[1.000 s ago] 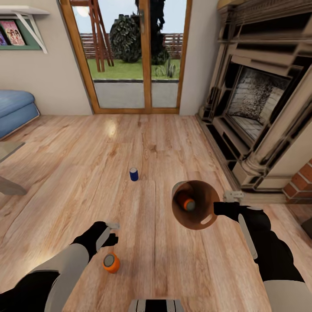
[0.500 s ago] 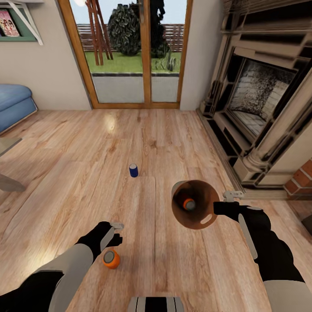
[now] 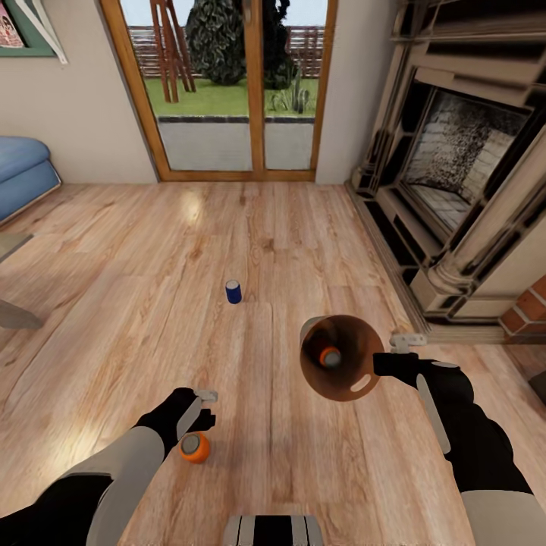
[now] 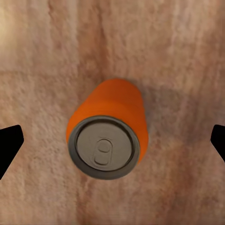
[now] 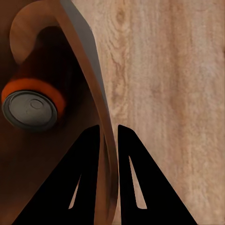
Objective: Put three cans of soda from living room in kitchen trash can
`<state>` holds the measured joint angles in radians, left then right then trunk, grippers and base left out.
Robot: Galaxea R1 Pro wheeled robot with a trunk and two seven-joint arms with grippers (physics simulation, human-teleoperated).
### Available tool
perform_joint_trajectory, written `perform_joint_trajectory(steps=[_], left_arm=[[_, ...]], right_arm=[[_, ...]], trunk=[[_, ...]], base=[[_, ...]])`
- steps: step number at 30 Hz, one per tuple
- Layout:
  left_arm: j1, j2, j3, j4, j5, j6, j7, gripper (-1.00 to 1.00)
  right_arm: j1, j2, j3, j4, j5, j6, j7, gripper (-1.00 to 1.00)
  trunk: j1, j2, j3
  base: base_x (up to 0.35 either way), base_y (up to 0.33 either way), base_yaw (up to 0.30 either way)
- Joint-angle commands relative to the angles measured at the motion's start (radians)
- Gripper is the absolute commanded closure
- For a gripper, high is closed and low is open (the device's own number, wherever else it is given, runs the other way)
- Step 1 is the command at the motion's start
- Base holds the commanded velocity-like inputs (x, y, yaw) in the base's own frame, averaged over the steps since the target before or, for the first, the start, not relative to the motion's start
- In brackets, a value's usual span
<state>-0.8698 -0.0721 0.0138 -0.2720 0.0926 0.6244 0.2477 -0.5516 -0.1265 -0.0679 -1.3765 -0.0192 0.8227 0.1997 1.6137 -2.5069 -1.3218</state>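
An orange can [image 4: 108, 140] stands upright on the wood floor [image 3: 303, 250] directly under my left hand [image 3: 199, 407], silvery top facing up. My left fingers are spread wide, their dark tips [image 4: 10, 145] showing at either side with the can centred between them and nothing held yet.

My right hand [image 3: 388, 356] is pinched on the rim of the trash can [image 3: 356, 390], one finger [image 5: 79, 183] inside the brown wall and one outside, holding it tilted so its mouth faces me. Another orange can [image 3: 330, 356] already lies inside it. The dark blue can [image 3: 233, 291] stands on the floor farther off, toward the glass doors [image 3: 227, 83], well apart from both hands.

I judge the step in hand is picking up the second can: I need to lower the left hand straight down and close around its body.

The left wrist view shows how well I am centred; the head view shows the blue can and the room. The right wrist view shows my grip on the rim.
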Motion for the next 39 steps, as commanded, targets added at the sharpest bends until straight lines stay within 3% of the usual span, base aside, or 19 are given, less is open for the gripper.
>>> perform_joint_trajectory(steps=[1, 6, 15, 28, 39], left_arm=[[0.000, 0.000, 0.000, 0.000, 0.000, 0.000, 0.000, -1.00], [0.000, 0.001, 0.000, -0.001, 0.000, 0.000, 0.000, -1.00], [0.000, 0.002, -0.001, -0.002, -0.001, 0.000, 0.001, -1.00], [0.000, 0.005, -0.002, -0.007, 0.007, -0.002, 0.003, -1.00], [0.000, 0.004, -0.001, -0.011, 0.007, -0.002, -0.001, -1.00]], right_arm=[[-0.001, 0.000, 0.000, -0.001, -0.018, 0.001, 0.004, 1.00], [-0.001, 0.001, 0.002, -0.001, -0.018, 0.000, 0.003, 1.00], [-0.001, 0.001, 0.005, -0.001, -0.017, -0.002, 0.000, 1.00], [-0.001, 0.001, 0.007, -0.001, -0.016, -0.003, 0.000, 1.00], [-0.001, 0.001, 0.007, -0.001, -0.016, -0.004, -0.001, 1.00]], trunk=[[0.000, 0.000, -0.004], [0.002, -0.002, -0.023], [0.002, -0.002, -0.024], [0.008, -0.005, -0.078], [0.008, -0.005, -0.078]], base=[[0.000, 0.000, 0.000], [0.000, 0.000, 0.000], [0.000, 0.000, 0.000], [0.000, 0.000, 0.000], [0.000, 0.000, 0.000]])
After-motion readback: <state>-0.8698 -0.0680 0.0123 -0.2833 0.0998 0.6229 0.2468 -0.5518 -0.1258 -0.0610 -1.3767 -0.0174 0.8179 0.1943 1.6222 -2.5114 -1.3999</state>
